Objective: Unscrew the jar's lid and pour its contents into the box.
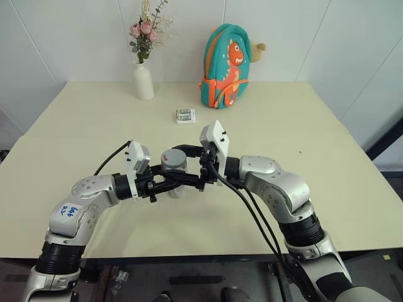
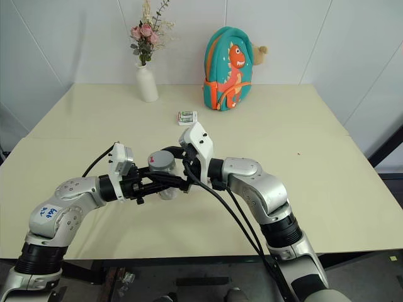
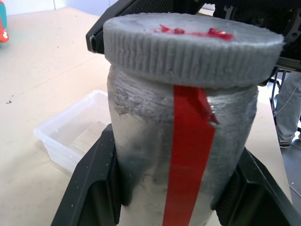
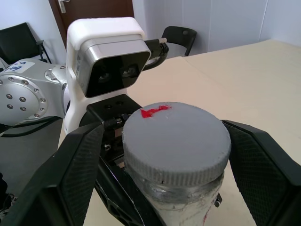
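While L hand grips jar, lid sits btwn R fingers.

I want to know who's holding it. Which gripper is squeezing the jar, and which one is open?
The left gripper squeezes the jar by its body. The right gripper is open, one finger on each side of the grey lid, with gaps.
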Controlling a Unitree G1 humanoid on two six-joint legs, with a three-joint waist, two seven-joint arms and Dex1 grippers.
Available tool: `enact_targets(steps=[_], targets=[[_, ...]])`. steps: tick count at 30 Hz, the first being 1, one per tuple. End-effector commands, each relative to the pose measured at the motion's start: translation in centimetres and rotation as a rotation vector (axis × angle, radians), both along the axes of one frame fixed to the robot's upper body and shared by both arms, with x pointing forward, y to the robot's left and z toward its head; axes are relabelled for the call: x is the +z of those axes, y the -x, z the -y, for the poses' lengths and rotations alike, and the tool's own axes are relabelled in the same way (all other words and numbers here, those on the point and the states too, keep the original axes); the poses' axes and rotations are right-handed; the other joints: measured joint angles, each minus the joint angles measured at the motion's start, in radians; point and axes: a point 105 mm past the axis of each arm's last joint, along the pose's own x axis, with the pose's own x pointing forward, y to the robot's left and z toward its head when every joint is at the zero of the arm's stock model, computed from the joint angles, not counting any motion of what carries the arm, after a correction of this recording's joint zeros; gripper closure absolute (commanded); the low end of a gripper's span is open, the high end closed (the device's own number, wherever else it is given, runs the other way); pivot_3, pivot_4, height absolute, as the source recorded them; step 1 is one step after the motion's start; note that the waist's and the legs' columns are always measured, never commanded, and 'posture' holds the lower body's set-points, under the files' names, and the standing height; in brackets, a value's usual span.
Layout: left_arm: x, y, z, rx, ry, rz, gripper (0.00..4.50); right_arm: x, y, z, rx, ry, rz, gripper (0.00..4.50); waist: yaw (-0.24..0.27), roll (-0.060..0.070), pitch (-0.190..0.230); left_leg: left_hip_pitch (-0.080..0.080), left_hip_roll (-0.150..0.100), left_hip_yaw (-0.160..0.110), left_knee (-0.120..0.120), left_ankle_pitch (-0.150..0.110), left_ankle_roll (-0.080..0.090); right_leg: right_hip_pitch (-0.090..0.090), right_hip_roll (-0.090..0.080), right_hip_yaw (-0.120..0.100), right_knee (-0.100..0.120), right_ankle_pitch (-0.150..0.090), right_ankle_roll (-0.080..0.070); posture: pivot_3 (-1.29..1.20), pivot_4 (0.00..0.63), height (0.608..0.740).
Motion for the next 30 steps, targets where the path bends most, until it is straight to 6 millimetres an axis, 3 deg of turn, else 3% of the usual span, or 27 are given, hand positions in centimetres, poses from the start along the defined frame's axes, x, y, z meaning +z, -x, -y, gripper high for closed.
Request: enact_targets(steps=[1, 6, 15, 21, 27, 30], targets=[[1.3, 0.3, 0.1, -0.009, 0.011, 0.067, 2.53, 2.2, 0.4, -0.2, 0.017, -0.065, 0.047, 0.58, 0.000, 0.000, 0.000, 0.000, 0.000, 0.000, 0.000, 0.000, 0.000, 0.000, 0.000, 0.000, 0.000, 0.000, 0.000, 0.00, 0.150, 0.740], [1.3, 0.2, 0.2, -0.008, 0.013, 0.067, 2.53, 2.8, 1.0, -0.3, 0.046, -0.102, 0.049, 1.90, 0.001, 0.000, 0.000, 0.000, 0.000, 0.000, 0.000, 0.000, 0.000, 0.000, 0.000, 0.000, 0.000, 0.000, 0.000, 0.00, 0.150, 0.740], [1.0, 0.3, 1.0, -0.085, 0.001, 0.081, 2.53, 2.8, 2.7, -0.1, 0.236, -0.112, 0.030, 1.94, 0.002, 0.000, 0.000, 0.000, 0.000, 0.000, 0.000, 0.000, 0.000, 0.000, 0.000, 0.000, 0.000, 0.000, 0.000, 0.00, 0.150, 0.740], [1.5, 0.5, 1.9, -0.275, -0.036, 0.131, 2.53, 2.9, 2.1, 1.2, 0.412, 0.020, 0.089, 1.94, -0.002, 0.000, 0.000, 0.000, -0.001, 0.000, 0.002, 0.000, 0.000, 0.001, 0.000, 0.000, 0.000, 0.001, 0.001, 0.00, 0.150, 0.740], [2.3, 1.4, 1.5, -0.408, -0.059, 0.113, 2.53, 2.8, 2.4, 1.9, 0.521, 0.110, 0.104, 1.94, -0.003, 0.000, 0.000, 0.000, 0.000, 0.000, 0.002, 0.000, 0.000, 0.001, 0.001, 0.000, 0.000, 0.000, 0.001, 0.00, 0.150, 0.740], [2.6, 1.5, 0.7, -0.372, -0.046, 0.125, 2.53, 2.7, 3.0, 2.1, 0.537, 0.100, 0.113, 1.94, -0.003, 0.000, 0.000, -0.001, 0.000, 0.000, 0.002, 0.000, 0.000, 0.000, 0.001, 0.000, 0.001, 0.000, 0.001, 0.00, 0.150, 0.740]])
